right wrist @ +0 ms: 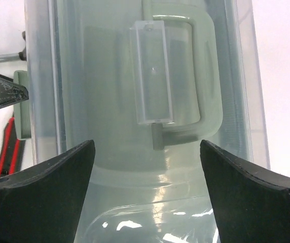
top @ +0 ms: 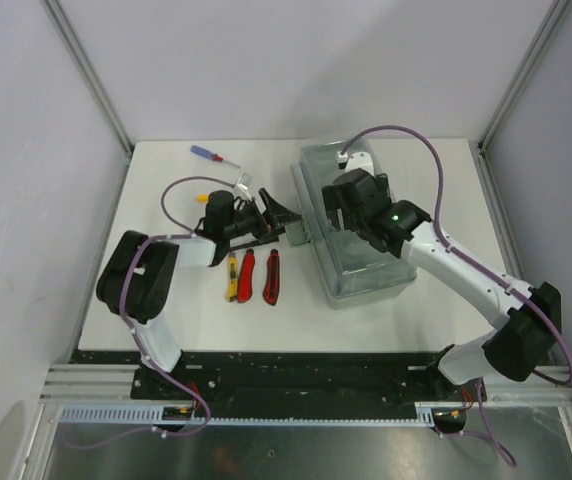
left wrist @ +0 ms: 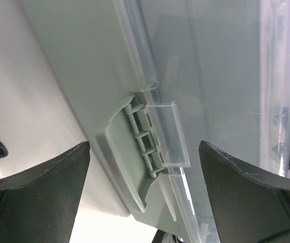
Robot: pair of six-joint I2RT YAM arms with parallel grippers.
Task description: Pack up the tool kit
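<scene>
Your left gripper (top: 286,222), jaws spread empty, faced the latch (left wrist: 132,162) on the left long side of the toolbox (top: 366,275); your right gripper (right wrist: 147,152) hovered open above.

This looks like a robotics lab test cell rather than a home or a shop. A plain white table (top: 166,320) is boxed in by bare pale panels (top: 296,60), held in aluminium posts (top: 86,70) that rise from its far corners. Along the table's near edge a left arm (top: 136,280) and a right arm (top: 466,275) are bolted to a black plate (top: 306,365) on metal rails (top: 86,382). A slotted cable duct (top: 296,412) runs in front (purple cables (top: 406,130) loop along both arms).
</scene>
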